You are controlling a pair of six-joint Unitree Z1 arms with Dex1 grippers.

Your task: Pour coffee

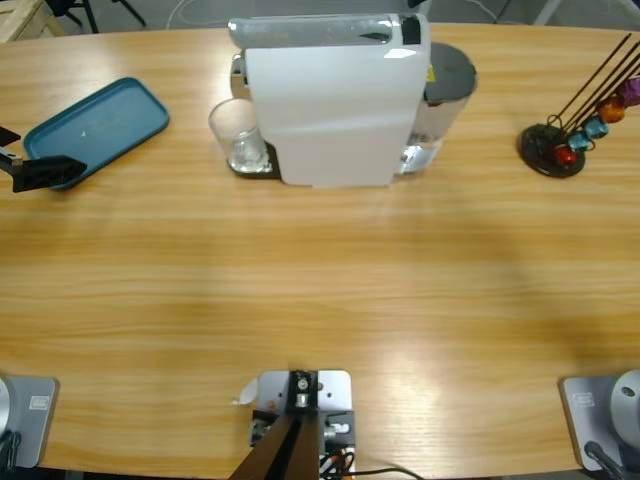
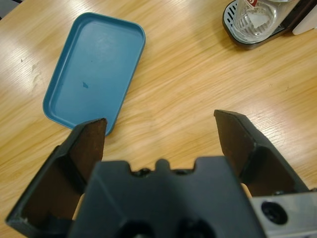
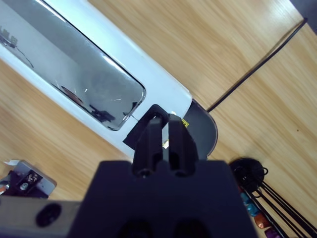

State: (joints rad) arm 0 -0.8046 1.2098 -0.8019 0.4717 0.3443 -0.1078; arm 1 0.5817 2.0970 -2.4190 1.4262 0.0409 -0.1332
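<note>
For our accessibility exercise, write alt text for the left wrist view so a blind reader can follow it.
The left gripper hangs open over a wooden table, its two black jaws wide apart with nothing between them. A teal tray lies empty just beyond it, and a clear glass stands on the coffee machine's drip tray at the upper right.

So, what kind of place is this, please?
Probably a robot test bench set up as a coffee corner: white coffee machine, clear glass cup on its tray, black capsule rack, long wooden table.

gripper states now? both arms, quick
Left tool: open, holding nothing, above the table near the blue tray.
Right tool: shut, holding nothing, over the coffee machine.
</note>
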